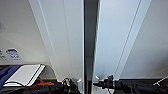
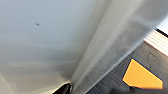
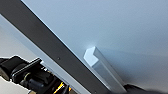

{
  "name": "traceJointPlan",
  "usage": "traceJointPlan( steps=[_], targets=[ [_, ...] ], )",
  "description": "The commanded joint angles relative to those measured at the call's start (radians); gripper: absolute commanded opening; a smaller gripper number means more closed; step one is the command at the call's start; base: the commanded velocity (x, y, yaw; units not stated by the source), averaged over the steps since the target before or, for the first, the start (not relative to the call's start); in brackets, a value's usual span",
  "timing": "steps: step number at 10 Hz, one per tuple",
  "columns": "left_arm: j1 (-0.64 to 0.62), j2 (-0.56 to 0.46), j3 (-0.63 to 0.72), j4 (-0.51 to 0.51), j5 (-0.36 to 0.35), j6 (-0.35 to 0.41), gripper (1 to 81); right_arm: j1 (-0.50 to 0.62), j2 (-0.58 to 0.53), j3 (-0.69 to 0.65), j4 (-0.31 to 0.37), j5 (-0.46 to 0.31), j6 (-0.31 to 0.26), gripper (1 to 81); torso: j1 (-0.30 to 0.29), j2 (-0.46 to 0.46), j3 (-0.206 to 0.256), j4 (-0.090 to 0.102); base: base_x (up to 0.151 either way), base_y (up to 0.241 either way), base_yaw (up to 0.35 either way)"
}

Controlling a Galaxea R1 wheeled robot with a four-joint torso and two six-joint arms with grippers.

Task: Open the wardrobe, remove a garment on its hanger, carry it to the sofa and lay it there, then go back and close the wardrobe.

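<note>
The wardrobe (image 1: 67, 37) stands right in front of me, its two white doors parted by a narrow dark gap (image 1: 89, 45). My left gripper (image 1: 73, 86) is low at the left door's small white handle (image 1: 79, 83). My right gripper (image 1: 98, 85) is at the right door's handle (image 1: 96, 78). The right wrist view looks along the right door (image 3: 120, 27) at its white handle (image 3: 101, 63), with the dark gap (image 3: 47, 47) beside it and my left arm (image 3: 27, 73) beyond. In the left wrist view the left door (image 2: 45, 37) and its edge (image 2: 112, 47) are very close. The inside of the wardrobe is hidden.
A white slatted object (image 1: 25, 75) and something blue (image 1: 7, 71) sit low at the left, against a white wall with a blue sticker (image 1: 12, 53). An orange part (image 1: 42, 83) lies by my left arm. An orange patch (image 2: 142, 76) marks the dark floor.
</note>
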Motion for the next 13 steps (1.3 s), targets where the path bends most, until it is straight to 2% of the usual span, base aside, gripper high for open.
traceJointPlan(
  steps=[1, 4, 5, 6, 8, 9, 11, 12, 13],
  targets=[
    [0.137, -0.111, 0.419, -0.022, -0.183, -0.001, 81.1, -0.049, -0.125, 0.317, -0.071, 0.089, 0.020, 81.1, 0.000, 0.000, 0.000, 0.000, 0.000, 0.000, 0.000],
    [0.270, -0.275, 0.501, 0.034, -0.417, 0.003, 81.1, -0.158, -0.311, 0.462, -0.156, 0.235, 0.020, 81.1, 0.000, 0.000, 0.000, 0.000, 0.000, 0.000, 0.000],
    [0.302, -0.330, 0.514, 0.037, -0.475, 0.009, 81.1, -0.194, -0.362, 0.483, -0.177, 0.270, 0.021, 81.1, 0.000, 0.000, 0.000, 0.000, 0.000, 0.000, 0.000],
    [0.340, -0.389, 0.518, 0.051, -0.500, 0.011, 81.1, -0.224, -0.416, 0.503, -0.197, 0.319, 0.020, 81.1, 0.000, 0.000, 0.000, 0.000, 0.000, 0.000, 0.000],
    [0.444, -0.502, 0.513, 0.103, -0.650, 0.012, 81.1, -0.272, -0.520, 0.523, -0.222, 0.417, 0.023, 81.1, 0.001, 0.000, 0.000, 0.000, 0.000, 0.000, 0.000],
    [0.501, -0.561, 0.498, 0.127, -0.715, 0.011, 81.1, -0.295, -0.565, 0.526, -0.227, 0.448, 0.023, 81.1, 0.001, 0.000, 0.000, 0.000, 0.000, 0.000, 0.000],
    [0.644, -0.666, 0.409, 0.143, -0.892, 0.008, 81.1, -0.350, -0.653, 0.511, -0.228, 0.522, 0.023, 81.1, 0.001, 0.000, 0.000, 0.000, 0.000, 0.000, 0.000],
    [0.708, -0.699, 0.339, 0.146, -0.995, 0.002, 81.1, -0.375, -0.700, 0.485, -0.231, 0.546, 0.023, 81.1, 0.001, 0.000, 0.000, 0.000, 0.000, 0.000, 0.000],
    [0.759, -0.706, 0.277, 0.146, -1.068, 0.000, 81.1, -0.389, -0.733, 0.453, -0.223, 0.550, 0.035, 81.1, -0.001, 0.000, 0.001, 0.000, 0.000, 0.000, 0.000]
  ],
)
